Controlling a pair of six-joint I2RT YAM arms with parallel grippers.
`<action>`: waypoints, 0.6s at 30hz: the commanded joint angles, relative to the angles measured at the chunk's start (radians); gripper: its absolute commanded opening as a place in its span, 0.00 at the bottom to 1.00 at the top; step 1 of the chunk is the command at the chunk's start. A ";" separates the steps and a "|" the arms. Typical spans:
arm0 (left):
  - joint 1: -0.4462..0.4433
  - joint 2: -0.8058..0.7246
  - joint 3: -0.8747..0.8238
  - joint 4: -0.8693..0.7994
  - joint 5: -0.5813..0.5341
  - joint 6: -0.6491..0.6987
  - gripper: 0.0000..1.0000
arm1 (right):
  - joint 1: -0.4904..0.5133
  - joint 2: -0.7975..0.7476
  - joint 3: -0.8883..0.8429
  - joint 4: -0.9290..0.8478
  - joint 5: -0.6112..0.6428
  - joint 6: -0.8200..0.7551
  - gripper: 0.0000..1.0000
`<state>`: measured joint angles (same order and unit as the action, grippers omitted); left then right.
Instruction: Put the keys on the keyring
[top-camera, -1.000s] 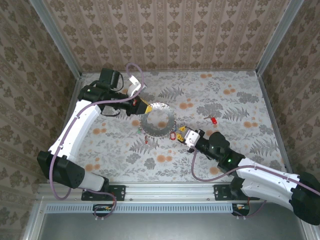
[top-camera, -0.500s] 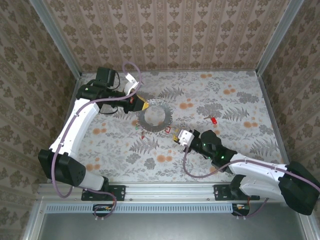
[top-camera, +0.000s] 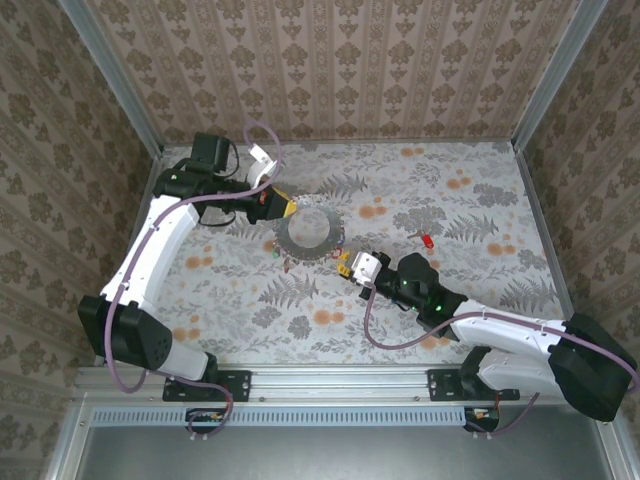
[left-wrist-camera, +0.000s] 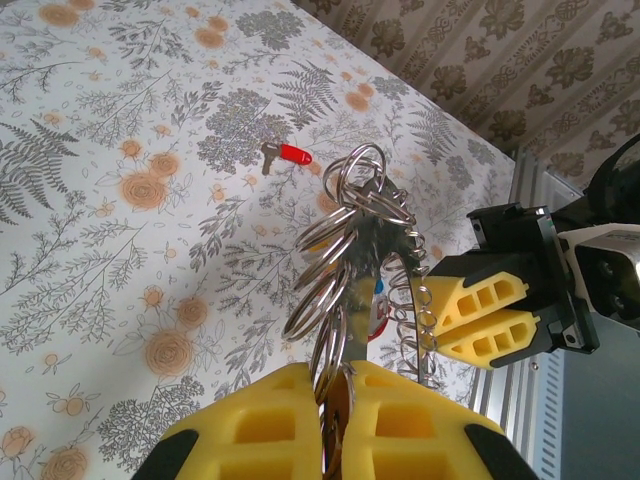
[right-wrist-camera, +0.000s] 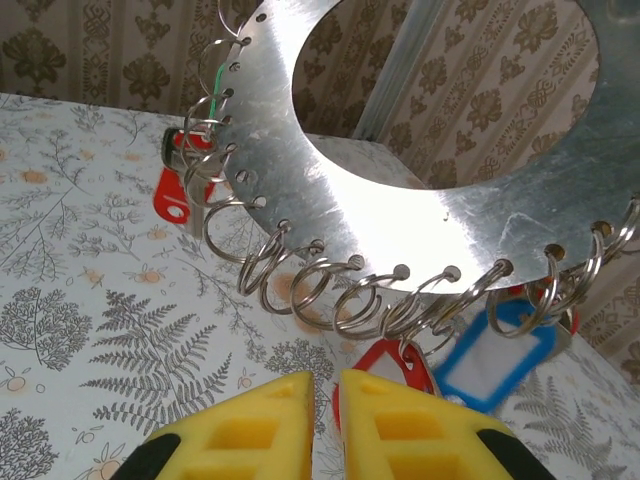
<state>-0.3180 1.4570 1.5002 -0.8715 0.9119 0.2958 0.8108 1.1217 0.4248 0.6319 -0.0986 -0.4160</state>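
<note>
Top external view: the left pincer (top-camera: 282, 208) is clamped on the far-left edge of the keyring (top-camera: 290, 235), holding the metal disc up off the counter (top-camera: 470, 190) in the middle of the scene. The right pincer (top-camera: 350, 267) sits just beside the disc's near-right edge, pointing left and far into the rings hanging from it.

From the right wrist, its yellow fingers (right-wrist-camera: 250, 425) are drawn almost together, with only a slit between them. I can make out nothing pinched there, though something as thin as a key could hide in that gap. Just beyond the fingertips dangle the wire loops, with a blue tag (right-wrist-camera: 495, 362) hanging among them.

What the coming move turns on is the loose red-tagged key (top-camera: 427, 241). It lies flat on the counter, to the right of the right pincer and a touch farther out, well apart from the disc. So it is behind the way that pincer now faces. Its long axis runs roughly left to right, tag end to the right.

The right arm is plainly the nearer one, and the left is busy holding the disc. I'd judge the right pincer has to back off the rings, swing right, spread its fingers and come down across the key's short side.
</note>
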 joint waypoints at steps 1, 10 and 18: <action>0.010 -0.027 -0.013 0.034 0.031 -0.025 0.00 | 0.012 -0.004 0.025 0.026 -0.007 0.023 0.16; 0.010 -0.050 -0.031 0.043 -0.002 -0.035 0.00 | 0.017 -0.047 0.004 0.012 0.060 0.019 0.18; 0.008 -0.064 -0.043 0.048 -0.013 -0.044 0.00 | 0.017 -0.071 -0.011 -0.016 0.132 0.017 0.19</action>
<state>-0.3180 1.4364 1.4597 -0.8509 0.8757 0.2733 0.8227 1.0683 0.4240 0.6258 -0.0212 -0.4122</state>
